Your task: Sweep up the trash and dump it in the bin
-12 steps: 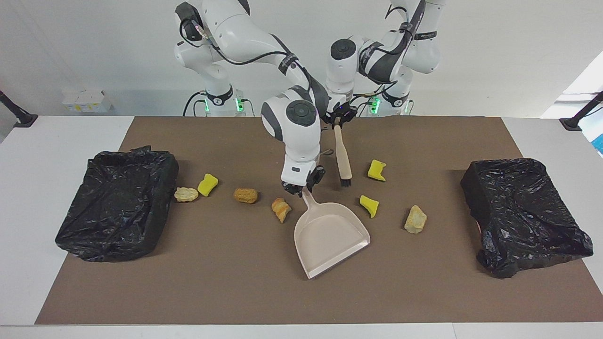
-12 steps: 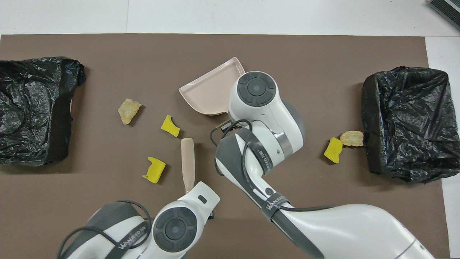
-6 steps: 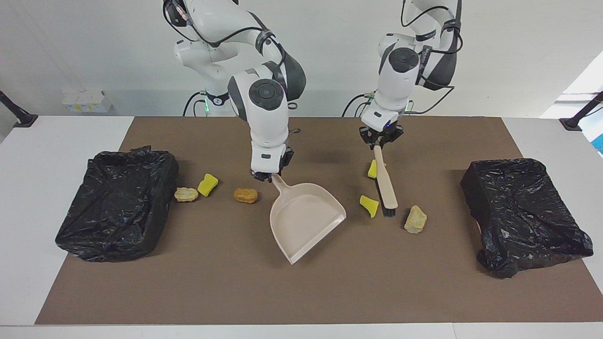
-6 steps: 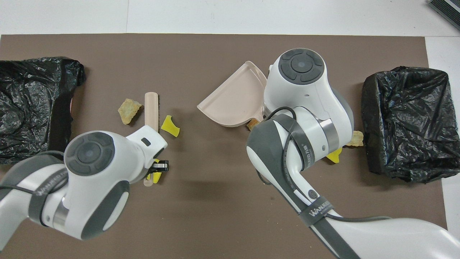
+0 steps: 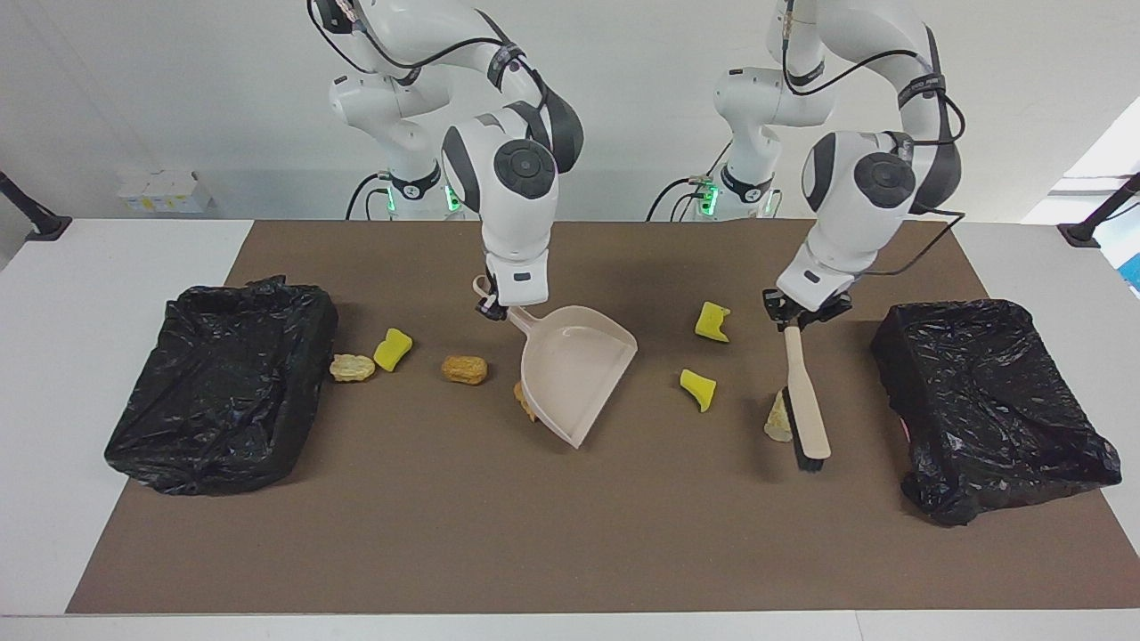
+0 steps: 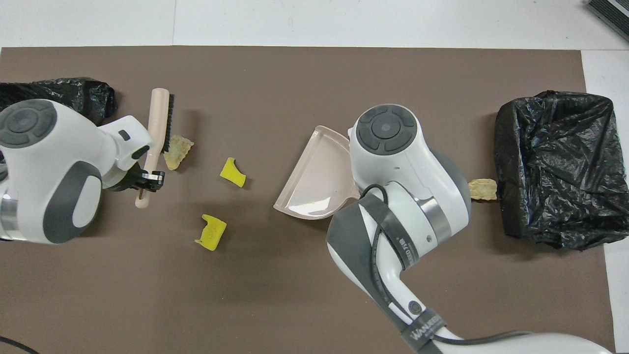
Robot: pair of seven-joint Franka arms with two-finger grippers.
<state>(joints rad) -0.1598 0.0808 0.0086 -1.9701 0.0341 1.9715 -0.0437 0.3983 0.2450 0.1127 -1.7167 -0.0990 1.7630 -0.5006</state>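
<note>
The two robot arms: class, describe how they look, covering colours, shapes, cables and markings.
Both arms are glossy white with rounded, bulging segments and dark grey bands at the joints. Each wrist ends in a round grey cap with a ring pattern. Black cables loop along them, tied by straps with white lettering. The right tool and left tool are small and black. Green lights glow at both bases.

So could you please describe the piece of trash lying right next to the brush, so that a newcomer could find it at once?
Start at the black bag-lined bin at the left arm's end of the table. Between it and the dustpan, the left hand holds a beige brush with its bristles above the mat. The tan lump on the mat just by those bristles is the piece: rough and bread-like, unlike the two smooth yellow sponge scraps nearby.
</note>
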